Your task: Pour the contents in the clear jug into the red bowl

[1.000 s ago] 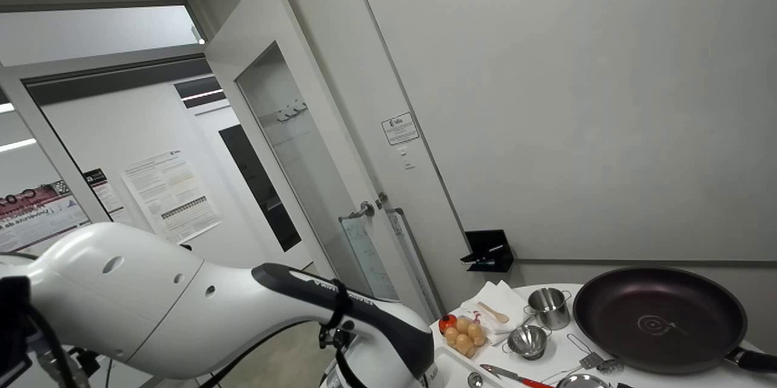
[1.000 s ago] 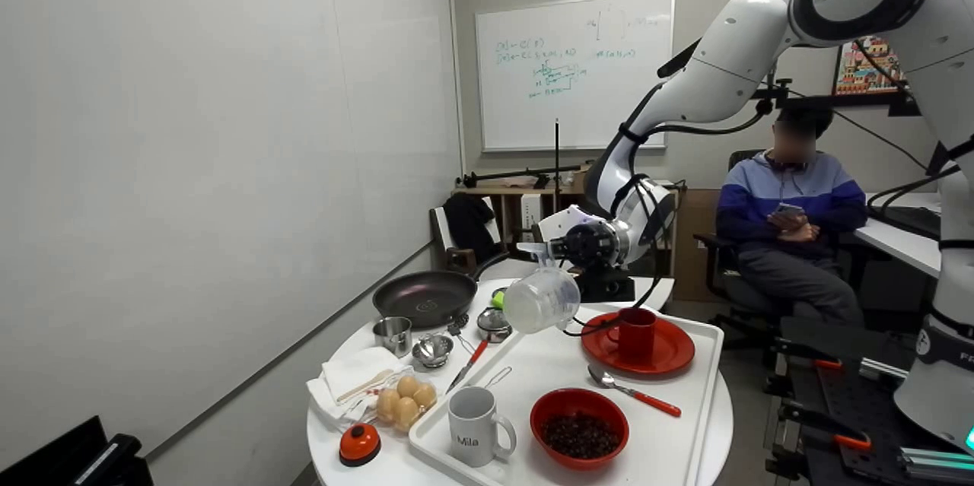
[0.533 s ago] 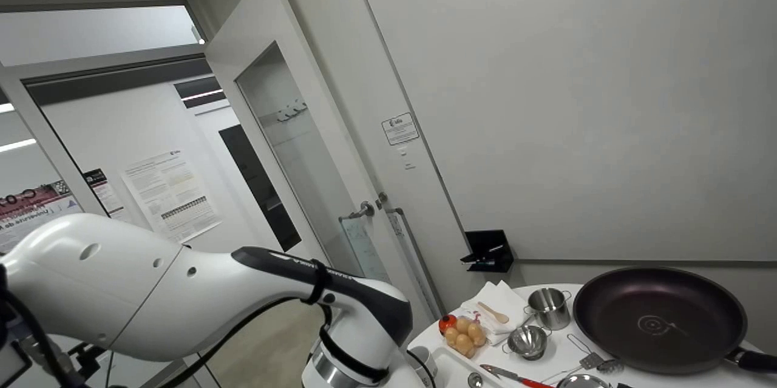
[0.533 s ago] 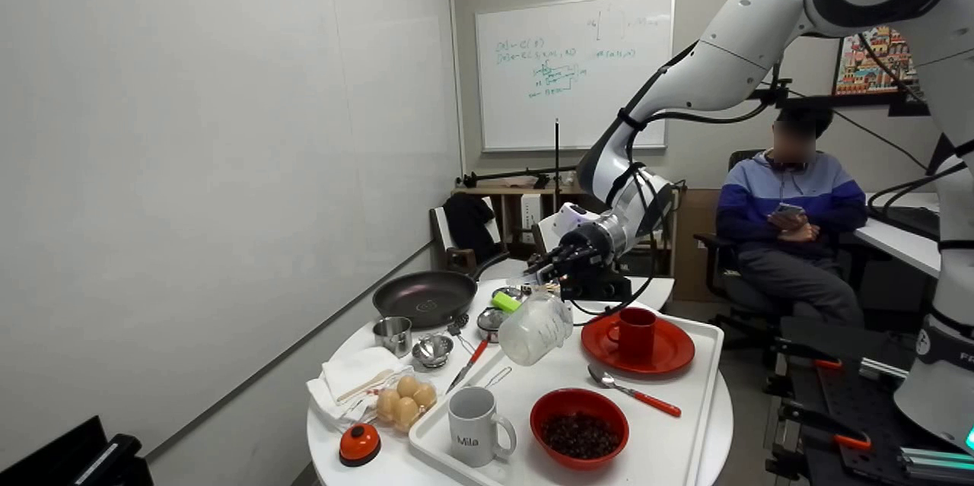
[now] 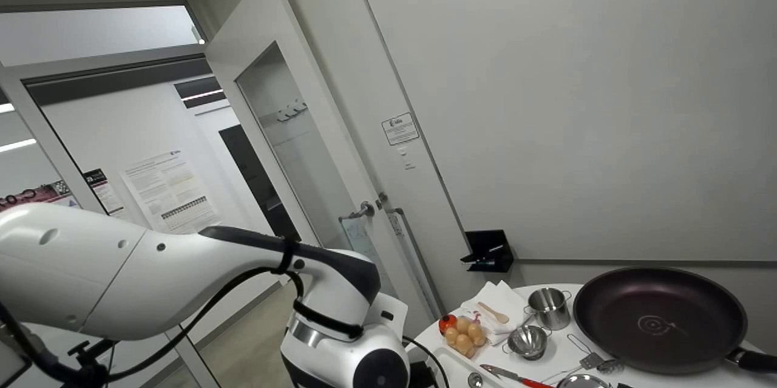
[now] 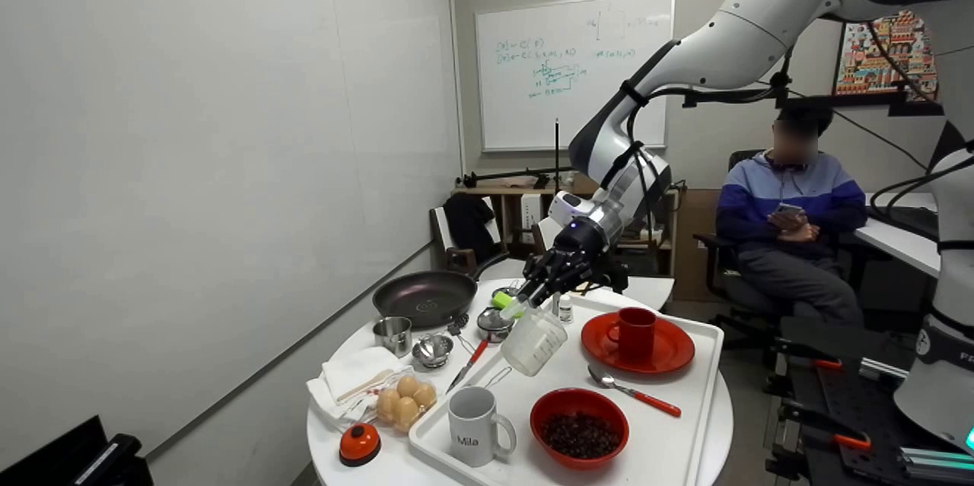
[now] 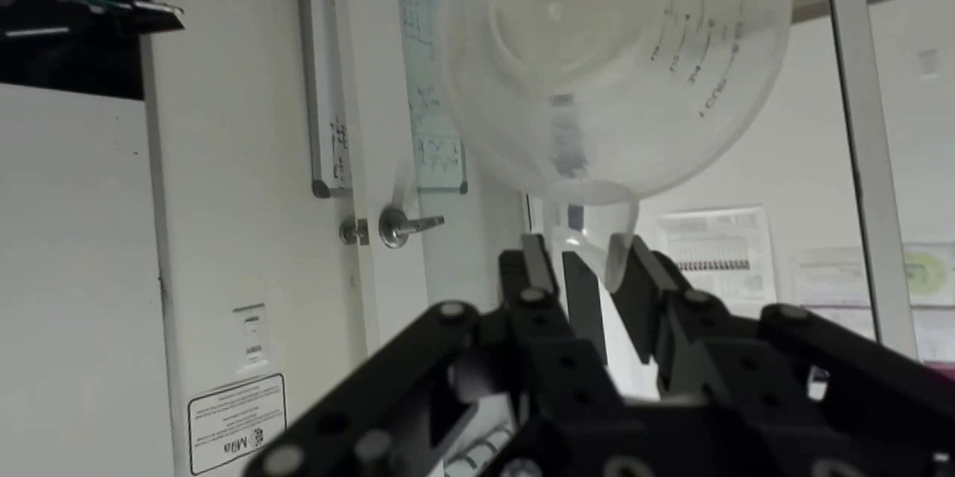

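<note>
The clear jug (image 6: 534, 344) hangs tilted above the white tray in an exterior view, and its body fills the top of the wrist view (image 7: 671, 111). Measuring marks show on its side; no dark pieces show inside it. My gripper (image 6: 523, 302) is shut on the jug's handle, which sits between the finger pads in the wrist view (image 7: 580, 249). The red bowl (image 6: 578, 401) stands on the tray, nearer that camera than the jug, with dark pieces in it. The gripper and jug are out of view in an exterior view that shows only the arm (image 5: 243, 260).
On the tray (image 6: 525, 383) stand a grey mug (image 6: 470, 429), a spoon (image 6: 647, 398) and a red plate (image 6: 673, 353) with a red cup (image 6: 638, 332). Beside it are a knife (image 6: 468, 364), eggs (image 6: 405, 401), metal pots (image 6: 393, 335) and a pan (image 6: 424, 302).
The arm has swung lower, carrying the jug down towards the tray. The jug has turned from lying nearly level to a steeper tilt, its handle now at the upper left. The bowl has not moved.
</note>
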